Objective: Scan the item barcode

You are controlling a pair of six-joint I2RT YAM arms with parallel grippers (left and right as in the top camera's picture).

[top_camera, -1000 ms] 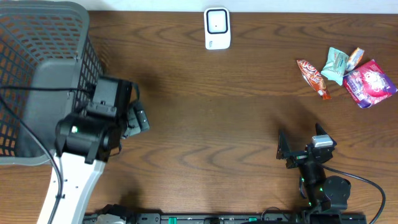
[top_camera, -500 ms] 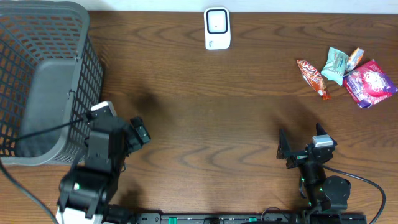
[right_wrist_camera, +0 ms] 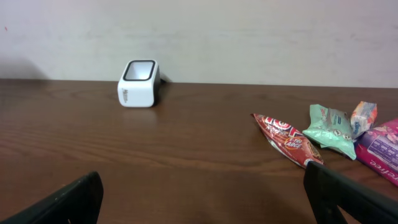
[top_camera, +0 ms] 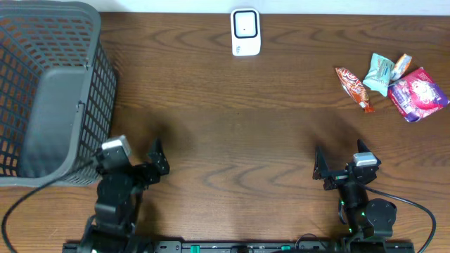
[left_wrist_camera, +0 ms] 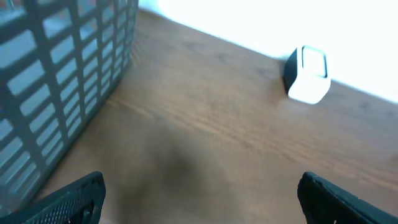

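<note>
Jaws of the right claw [top_camera: 340, 152] and the left claw [top_camera: 159, 159] stand wide, holding nothing. Snack packets [right_wrist_camera: 329, 127] lie ahead-right of the right claw; white lettering on the red packet [right_wrist_camera: 287, 140] is unreadable. White scanner [right_wrist_camera: 138, 83] sits ahead-left.

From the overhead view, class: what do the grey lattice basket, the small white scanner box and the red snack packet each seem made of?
Grey lattice basket: likely moulded plastic, matte; uniform grid walls.
Small white scanner box: probably hard plastic, smooth; rounded corners.
Red snack packet: apparently thin plastic film, glossy; crinkled, printed lettering.
</note>
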